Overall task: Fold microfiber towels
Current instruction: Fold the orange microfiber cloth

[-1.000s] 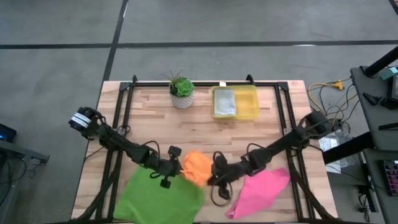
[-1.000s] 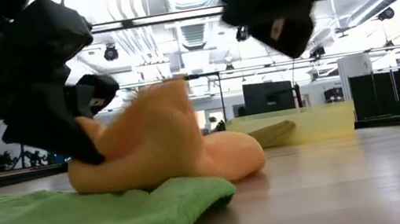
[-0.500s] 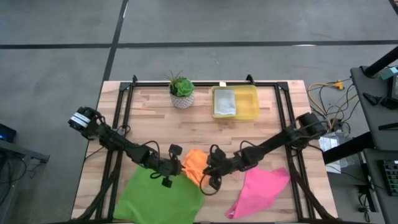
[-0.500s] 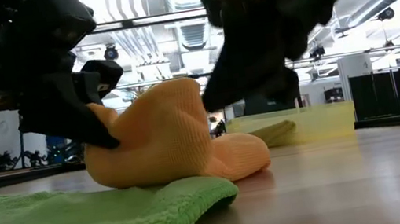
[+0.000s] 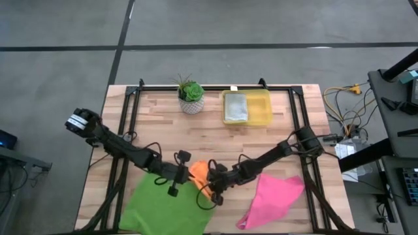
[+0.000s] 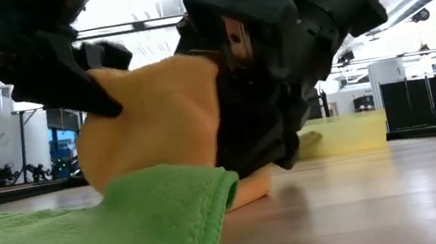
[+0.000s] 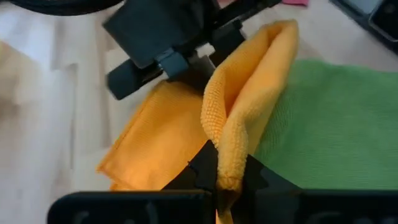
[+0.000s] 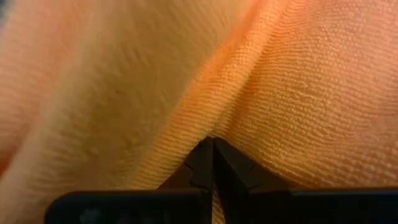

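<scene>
You have the orange towel (image 5: 198,173) at six o'clock on the table, overlapping the green towel (image 5: 166,207), with the left gripper (image 7: 219,177) and right gripper (image 8: 213,163) both clenched on its edges; it looks light, limp and grippy, so hold corners.

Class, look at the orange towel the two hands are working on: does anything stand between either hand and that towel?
Nothing visible does. The left hand is shut on an edge of the orange towel, and the right hand is shut on its cloth from the other side. The green towel lies beside and partly under it, not between.
</scene>
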`<move>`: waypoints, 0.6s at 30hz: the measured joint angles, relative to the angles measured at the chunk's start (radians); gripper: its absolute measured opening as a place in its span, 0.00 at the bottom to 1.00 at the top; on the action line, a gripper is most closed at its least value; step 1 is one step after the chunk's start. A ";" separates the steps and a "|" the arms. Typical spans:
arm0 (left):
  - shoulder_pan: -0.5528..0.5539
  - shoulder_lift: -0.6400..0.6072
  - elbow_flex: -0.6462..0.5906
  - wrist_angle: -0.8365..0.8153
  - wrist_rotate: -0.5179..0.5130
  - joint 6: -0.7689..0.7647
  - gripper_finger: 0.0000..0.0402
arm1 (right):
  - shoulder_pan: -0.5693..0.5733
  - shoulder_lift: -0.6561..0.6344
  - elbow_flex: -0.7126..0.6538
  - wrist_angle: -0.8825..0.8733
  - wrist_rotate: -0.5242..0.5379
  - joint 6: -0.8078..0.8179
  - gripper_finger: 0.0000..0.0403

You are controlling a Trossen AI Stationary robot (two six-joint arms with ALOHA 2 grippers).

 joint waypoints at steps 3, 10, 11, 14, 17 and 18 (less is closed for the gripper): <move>0.036 0.021 -0.003 -0.003 0.041 -0.045 0.00 | 0.000 0.000 0.008 -0.012 -0.002 -0.030 0.02; 0.171 0.043 -0.003 0.057 0.093 -0.079 0.00 | -0.001 0.000 0.008 -0.013 -0.024 -0.039 0.02; 0.189 0.049 -0.003 0.080 0.115 -0.079 0.00 | -0.001 0.000 0.008 -0.013 -0.024 -0.040 0.02; 0.233 0.078 -0.003 0.143 0.198 -0.080 0.00 | -0.001 0.000 0.008 -0.013 -0.024 -0.040 0.02; 0.257 0.125 0.006 0.186 0.242 -0.081 0.00 | -0.001 0.000 0.008 -0.012 -0.024 -0.042 0.02; 0.259 0.143 0.013 0.183 0.244 -0.081 0.00 | -0.001 0.000 0.008 -0.013 -0.024 -0.041 0.02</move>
